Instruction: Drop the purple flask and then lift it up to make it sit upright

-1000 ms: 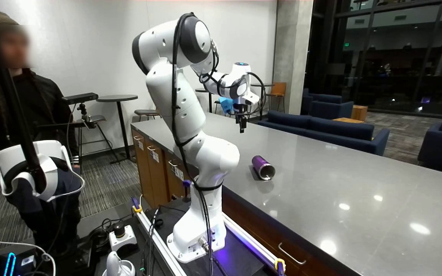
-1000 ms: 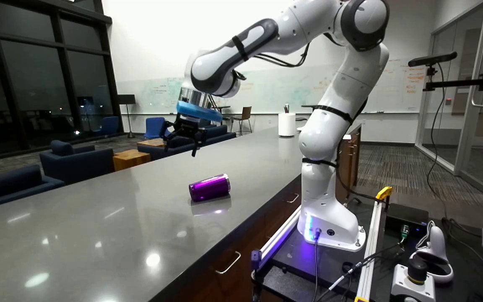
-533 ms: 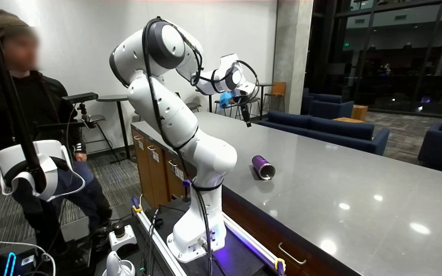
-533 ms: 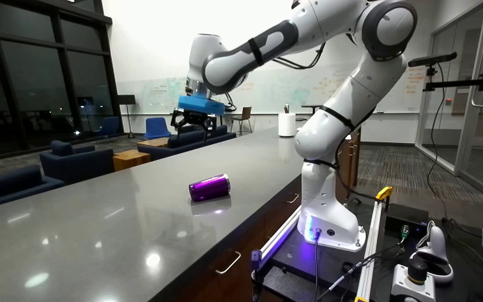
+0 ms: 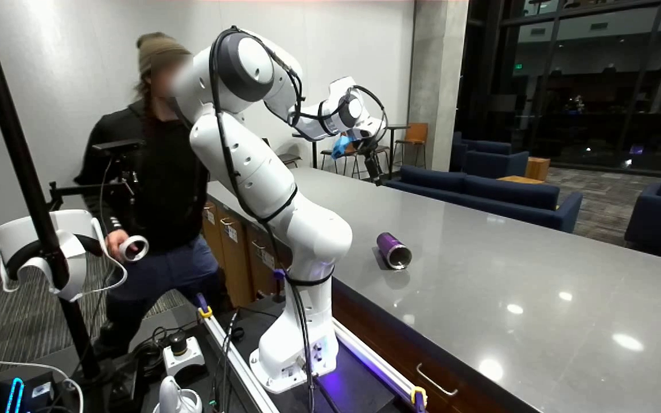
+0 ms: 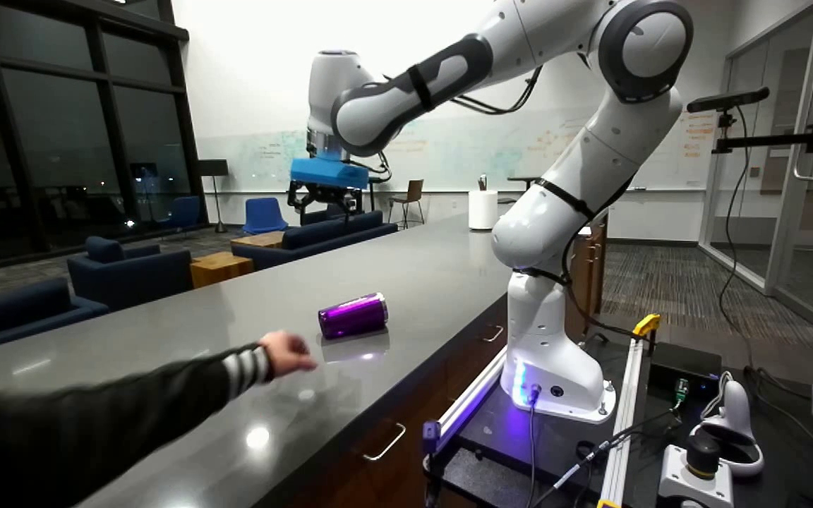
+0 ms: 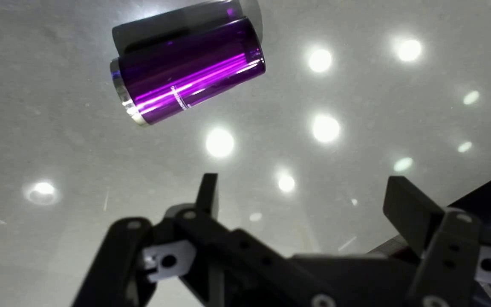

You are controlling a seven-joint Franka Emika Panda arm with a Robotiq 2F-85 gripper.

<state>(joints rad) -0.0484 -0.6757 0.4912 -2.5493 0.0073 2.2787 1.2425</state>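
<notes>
The purple flask (image 7: 186,72) lies on its side on the grey counter, in both exterior views and at the upper left of the wrist view. Its silvery rim surrounds an open mouth that faces the camera in an exterior view (image 5: 402,258). My gripper (image 7: 303,177) is open, its two black fingers (image 7: 407,204) spread wide with only counter showing between them. High above the counter and apart from the flask, the gripper (image 6: 325,212) hangs farther back in an exterior view. Nothing hides the flask (image 6: 353,316).
A person's sleeved arm with a hand (image 6: 286,355) reaches over the counter in front of the flask in an exterior view. Another view has a person (image 5: 158,172) standing behind the arm with a controller. A white cylinder (image 6: 483,209) stands at the counter's far end.
My arm has drawn back and up, with the gripper tilting towards the flask. One person has stepped towards the counter, and a hand has entered near it. The flask has not moved.
</notes>
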